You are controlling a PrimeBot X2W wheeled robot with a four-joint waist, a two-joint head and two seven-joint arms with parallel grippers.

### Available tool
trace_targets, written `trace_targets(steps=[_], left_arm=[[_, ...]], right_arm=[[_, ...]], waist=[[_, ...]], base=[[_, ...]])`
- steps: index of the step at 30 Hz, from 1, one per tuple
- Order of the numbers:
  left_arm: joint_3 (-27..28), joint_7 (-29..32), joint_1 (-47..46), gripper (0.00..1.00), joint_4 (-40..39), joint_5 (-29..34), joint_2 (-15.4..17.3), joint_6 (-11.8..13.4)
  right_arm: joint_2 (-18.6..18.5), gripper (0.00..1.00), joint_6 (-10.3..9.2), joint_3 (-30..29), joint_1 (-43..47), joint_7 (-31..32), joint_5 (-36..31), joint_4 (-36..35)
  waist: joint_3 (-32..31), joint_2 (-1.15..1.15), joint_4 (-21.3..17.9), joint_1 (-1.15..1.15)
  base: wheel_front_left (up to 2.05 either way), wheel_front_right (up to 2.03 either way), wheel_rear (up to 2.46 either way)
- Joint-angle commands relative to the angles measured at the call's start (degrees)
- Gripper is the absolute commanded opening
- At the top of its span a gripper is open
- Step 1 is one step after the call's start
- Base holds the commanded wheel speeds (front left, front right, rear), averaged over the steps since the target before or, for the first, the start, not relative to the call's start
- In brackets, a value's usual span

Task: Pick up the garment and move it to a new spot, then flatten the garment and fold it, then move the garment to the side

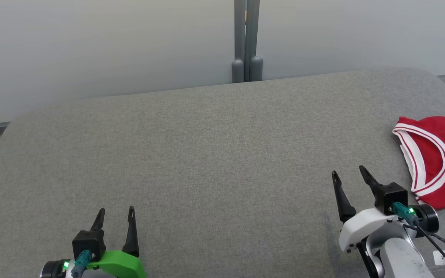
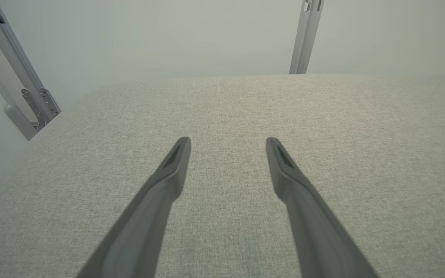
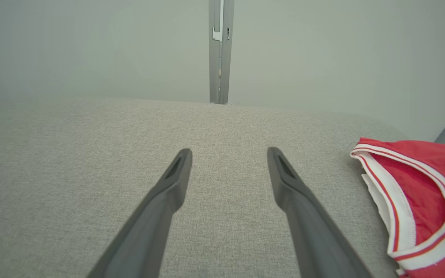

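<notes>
Left end effector (image 1: 116, 209) and right end effector (image 1: 348, 170) sit at the near edge, both with fingers spread and nothing between them. The grey fabric worktop (image 1: 207, 154) spans the view. The shirt (image 1: 444, 162), red with white red-striped trim, lies folded at the worktop's right edge, near the right end effector and clear of its fingers. A grey post (image 1: 247, 38) stands behind the far edge.
</notes>
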Motion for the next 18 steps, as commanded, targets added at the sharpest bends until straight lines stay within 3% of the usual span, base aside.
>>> trace_targets(steps=[1, 18], left_arm=[[-0.1, 0.1, 0.5, 1.0, -0.1, -0.4, 0.2, 0.3], [-0.1, 0.0, 0.1, 1.0, -0.1, -0.3, 0.0, 0.1]], right_arm=[[-0.1, 1.0, -0.04, 0.0, 0.8, -0.1, 0.3, 0.2], [0.0, 1.0, 0.0, 0.3, 0.0, 0.0, 0.2, 0.9]], waist=[[0.0, 0.0, 0.0, 0.0], [0.1, 0.0, 0.1, 0.0]], base=[[0.0, 0.0, 0.0], [0.0, 0.0, 0.0]])
